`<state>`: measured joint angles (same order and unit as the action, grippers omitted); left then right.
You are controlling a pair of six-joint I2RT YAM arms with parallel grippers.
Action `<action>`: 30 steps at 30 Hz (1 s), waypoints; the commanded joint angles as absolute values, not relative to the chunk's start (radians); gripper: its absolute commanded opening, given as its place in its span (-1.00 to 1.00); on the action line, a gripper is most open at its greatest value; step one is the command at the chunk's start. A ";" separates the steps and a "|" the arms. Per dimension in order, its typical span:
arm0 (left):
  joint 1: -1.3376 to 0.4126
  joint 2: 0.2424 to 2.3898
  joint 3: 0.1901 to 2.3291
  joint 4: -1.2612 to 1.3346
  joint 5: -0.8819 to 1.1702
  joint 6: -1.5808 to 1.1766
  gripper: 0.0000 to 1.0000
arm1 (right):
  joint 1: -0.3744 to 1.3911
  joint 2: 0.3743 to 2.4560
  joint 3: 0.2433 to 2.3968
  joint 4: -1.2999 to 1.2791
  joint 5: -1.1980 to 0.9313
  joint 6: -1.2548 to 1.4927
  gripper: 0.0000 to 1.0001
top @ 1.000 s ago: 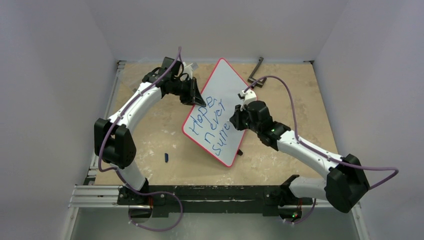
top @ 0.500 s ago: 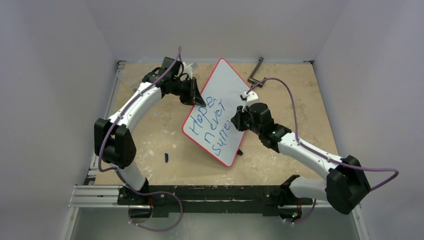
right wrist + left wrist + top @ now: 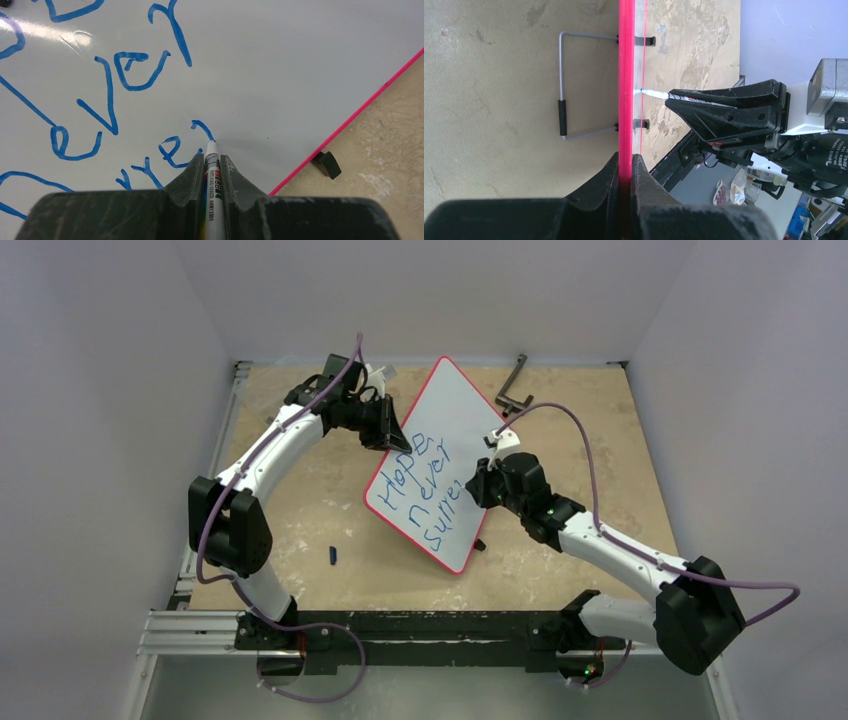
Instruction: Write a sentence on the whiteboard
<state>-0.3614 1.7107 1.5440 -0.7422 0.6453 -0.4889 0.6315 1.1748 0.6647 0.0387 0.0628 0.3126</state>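
Bright, even light; glare patch on whiteboard; wrist-view foregrounds seemingly soft.

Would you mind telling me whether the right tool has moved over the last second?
Yes. In the top view the right tool has slid slightly rightward and down the frame, judged against the whiteboard, which has stayed put.

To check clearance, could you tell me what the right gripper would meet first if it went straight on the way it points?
The whiteboard: the marker shut in the right gripper has its tip on the board by the blue lettering, apparently touching.
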 commanded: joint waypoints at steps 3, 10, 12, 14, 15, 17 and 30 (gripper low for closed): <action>-0.351 1.656 1.549 -0.729 0.568 -0.480 -1.00 | 0.634 1.179 0.699 0.027 0.043 0.317 -1.00; -0.351 1.657 1.549 -0.729 0.571 -0.480 -1.00 | 0.634 1.204 0.753 0.022 0.039 0.305 -1.00; -0.351 1.656 1.549 -0.729 0.571 -0.480 -1.00 | 0.634 1.213 0.763 0.026 0.038 0.304 -1.00; -0.351 1.655 1.549 -0.730 0.570 -0.480 -1.00 | 0.634 1.223 0.772 0.028 0.037 0.304 -1.00; -0.351 1.656 1.549 -0.729 0.570 -0.480 -1.00 | 0.635 1.229 0.775 0.029 0.037 0.303 -1.00; -0.351 1.656 1.549 -0.728 0.570 -0.480 -1.00 | 0.635 1.238 0.785 0.031 0.042 0.302 -1.00; -0.351 1.655 1.549 -0.729 0.572 -0.481 -1.00 | 0.625 1.288 0.828 0.019 0.064 0.303 -1.00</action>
<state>-0.3611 1.7103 1.5421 -0.7422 0.6453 -0.4896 0.6243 1.2655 0.7944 0.0147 0.0696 0.3042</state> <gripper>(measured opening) 0.049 0.093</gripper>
